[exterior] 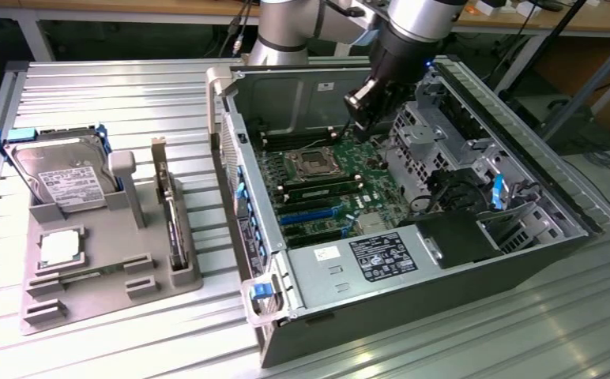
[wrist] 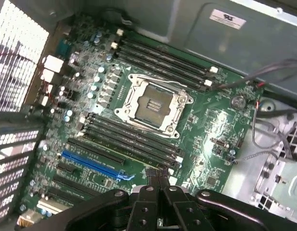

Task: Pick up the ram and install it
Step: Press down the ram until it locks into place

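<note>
The ram [wrist: 138, 153] is sitting in a motherboard [wrist: 215, 120] slot at 5 o'clock of the empty CPU socket [wrist: 150, 103]. The end effector [wrist: 160, 185] is hovering over its end, fingers pressed together, gripping nothing. The stick looks light, stiff and fragile; I judge its bare edges the safest hold.

An open computer case [exterior: 411, 229] lies at the exterior view's right, the motherboard [exterior: 326, 189] inside. A parts tray [exterior: 105, 260] sits left, holding a hard drive [exterior: 62, 181] at its far end.
</note>
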`<state>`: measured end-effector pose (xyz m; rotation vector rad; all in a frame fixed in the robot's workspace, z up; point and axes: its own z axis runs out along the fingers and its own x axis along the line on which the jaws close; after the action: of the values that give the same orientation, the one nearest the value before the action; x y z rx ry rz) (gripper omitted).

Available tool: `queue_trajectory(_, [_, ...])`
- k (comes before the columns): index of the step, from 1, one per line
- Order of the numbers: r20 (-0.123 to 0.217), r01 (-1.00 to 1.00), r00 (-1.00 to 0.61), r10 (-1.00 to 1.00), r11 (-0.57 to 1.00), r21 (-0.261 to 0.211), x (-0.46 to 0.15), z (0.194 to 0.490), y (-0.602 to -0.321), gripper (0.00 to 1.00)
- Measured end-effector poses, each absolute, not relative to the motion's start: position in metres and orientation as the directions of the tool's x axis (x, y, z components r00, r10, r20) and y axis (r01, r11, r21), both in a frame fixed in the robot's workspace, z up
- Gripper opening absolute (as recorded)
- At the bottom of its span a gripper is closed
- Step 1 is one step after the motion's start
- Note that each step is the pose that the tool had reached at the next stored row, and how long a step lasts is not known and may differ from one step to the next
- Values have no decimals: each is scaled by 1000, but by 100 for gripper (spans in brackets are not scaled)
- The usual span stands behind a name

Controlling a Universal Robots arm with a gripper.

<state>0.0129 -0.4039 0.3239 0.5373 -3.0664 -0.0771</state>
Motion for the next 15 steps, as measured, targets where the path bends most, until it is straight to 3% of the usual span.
queue_trajectory(9, [19,-25,-999,-26,998,53,13,323,-404,10])
queue_trajectory(15, [19,-23,-1000,-24,998,53,13,323,-404,10])
